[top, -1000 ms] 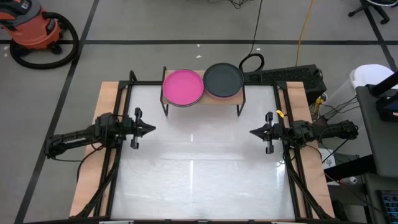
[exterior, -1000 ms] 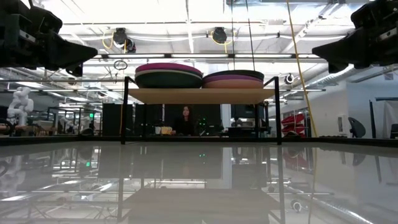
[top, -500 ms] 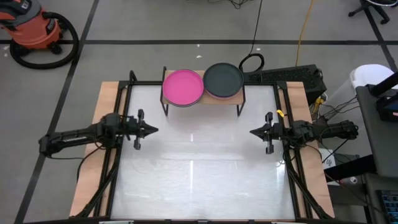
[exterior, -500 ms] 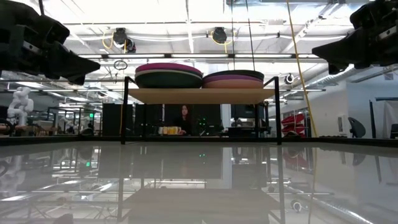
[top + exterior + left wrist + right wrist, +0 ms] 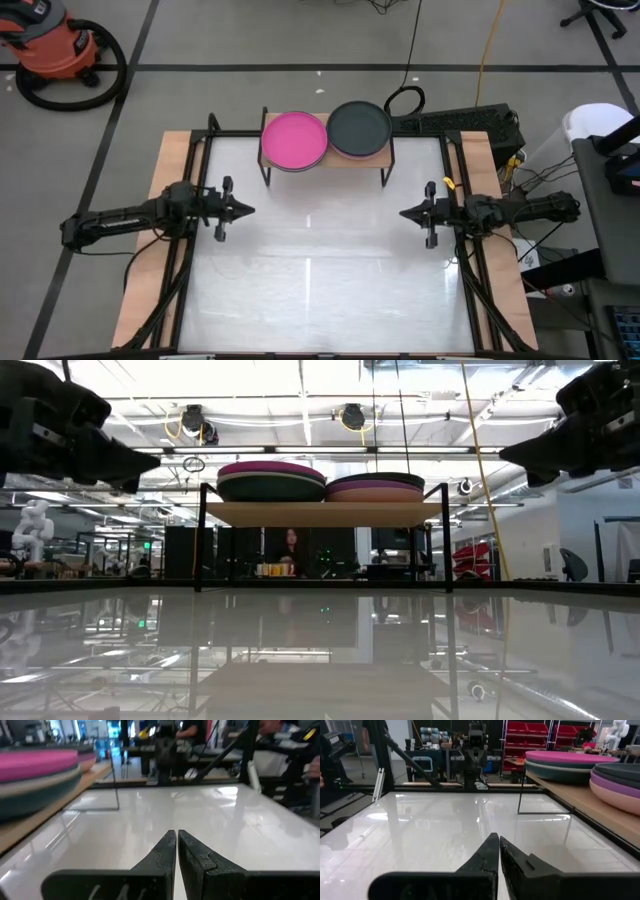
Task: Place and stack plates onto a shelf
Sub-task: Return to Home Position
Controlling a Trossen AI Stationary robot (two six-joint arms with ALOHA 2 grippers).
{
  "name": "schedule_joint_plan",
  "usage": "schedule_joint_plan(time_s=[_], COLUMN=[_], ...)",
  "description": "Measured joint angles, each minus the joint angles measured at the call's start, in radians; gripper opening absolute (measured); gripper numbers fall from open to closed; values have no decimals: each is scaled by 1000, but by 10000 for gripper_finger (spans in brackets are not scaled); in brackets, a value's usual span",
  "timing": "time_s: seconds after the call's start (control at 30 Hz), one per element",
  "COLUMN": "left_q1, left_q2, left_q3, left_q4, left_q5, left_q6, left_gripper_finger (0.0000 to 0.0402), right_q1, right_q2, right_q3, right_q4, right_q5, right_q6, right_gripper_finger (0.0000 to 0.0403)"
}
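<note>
Hovering over the table (image 5: 320, 290), both arms sit well apart from the shelf (image 5: 325, 514). Left gripper (image 5: 245, 210) and right gripper (image 5: 403, 213) are each pinched closed on nothing, tips facing each other. Two stacks on the shelf: hot pink plate (image 5: 294, 139) tops the one nearer the left arm, charcoal plate (image 5: 360, 128) tops the other

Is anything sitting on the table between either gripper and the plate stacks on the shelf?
Nothing visible. Only bare table separates the shut left gripper and right gripper from the shelf holding the pink-topped stack and charcoal-topped stack.
</note>
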Motion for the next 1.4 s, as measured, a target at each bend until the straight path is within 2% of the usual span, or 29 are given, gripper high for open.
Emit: schedule_joint_plan(time_s=[0.5, 1.03, 1.4], left_q1=[0, 3, 13], left_q2=[-6, -153, -157], left_q3=[0, 0, 0], left_q4=[51, -21, -22], left_q5=[88, 88, 88], left_q6=[3, 14, 10], left_gripper_finger=[24, 24, 24], right_q1=[0, 0, 0], right_q2=[13, 13, 13], right_q3=[0, 0, 0], right_q4=[0, 0, 0], right_q5=[1, 0, 0], right_q6=[-9, -6, -5], right_gripper_finger=[0, 0, 0])
